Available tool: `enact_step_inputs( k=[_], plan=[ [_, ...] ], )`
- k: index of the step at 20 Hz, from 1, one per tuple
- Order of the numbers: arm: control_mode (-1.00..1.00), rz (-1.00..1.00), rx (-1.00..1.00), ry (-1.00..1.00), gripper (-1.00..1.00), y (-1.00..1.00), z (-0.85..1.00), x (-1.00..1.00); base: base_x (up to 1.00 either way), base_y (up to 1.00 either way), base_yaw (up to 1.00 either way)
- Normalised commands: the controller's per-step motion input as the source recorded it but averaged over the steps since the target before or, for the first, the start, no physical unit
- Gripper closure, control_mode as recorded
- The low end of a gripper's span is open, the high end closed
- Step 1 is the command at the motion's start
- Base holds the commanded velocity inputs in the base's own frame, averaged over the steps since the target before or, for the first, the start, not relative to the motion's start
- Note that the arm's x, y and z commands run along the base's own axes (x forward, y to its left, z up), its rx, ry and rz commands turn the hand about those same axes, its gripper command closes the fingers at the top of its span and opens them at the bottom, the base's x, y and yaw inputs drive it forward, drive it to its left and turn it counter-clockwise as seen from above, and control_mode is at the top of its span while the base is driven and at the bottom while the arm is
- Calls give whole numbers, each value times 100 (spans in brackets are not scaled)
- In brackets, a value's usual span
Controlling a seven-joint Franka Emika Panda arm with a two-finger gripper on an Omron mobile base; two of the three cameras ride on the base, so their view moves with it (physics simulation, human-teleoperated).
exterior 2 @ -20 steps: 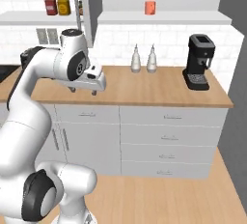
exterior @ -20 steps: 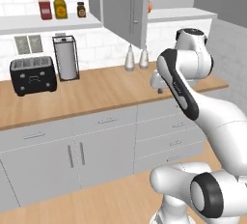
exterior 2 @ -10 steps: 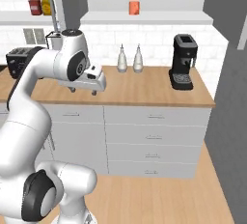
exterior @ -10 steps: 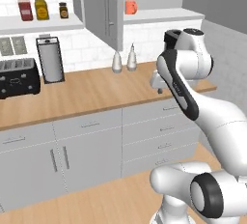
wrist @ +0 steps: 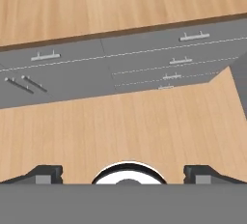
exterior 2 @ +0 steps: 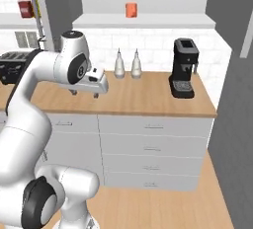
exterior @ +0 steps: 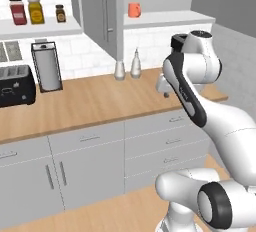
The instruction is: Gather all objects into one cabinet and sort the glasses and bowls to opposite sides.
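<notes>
- The gripper hangs in front of the counter, fingers spread wide with nothing between them; below it lie drawer fronts and wood floor.
- On the counter stand two shakers, side by side near the wall, and a black coffee machine toward the right end.
- Farther left are a toaster and a paper towel roll.
- The orange mug sits alone on the white shelf of the cabinet, whose door stands open.
- Spice jars line a separate shelf to the left.
</notes>
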Motion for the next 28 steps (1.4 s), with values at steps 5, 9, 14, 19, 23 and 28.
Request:
enact_step_inputs(
  k=[5, 9, 14, 19, 23, 28],
  plan=[
    [100, 0, 0, 0, -100, 0, 0, 0, 79, -22, 0],
    [100, 0, 0, 0, -100, 0, 0, 0, 76, -15, -1],
    [100, 0, 0, 0, -100, 0, 0, 0, 71, 0, -9],
    [100, 0, 0, 0, -100, 0, 0, 0, 54, 0, -8],
    [100, 0, 0, 0, -100, 0, 0, 0, 62, -10, -3],
    [100, 0, 0, 0, -100, 0, 0, 0, 74, -51, 1]
  ],
)
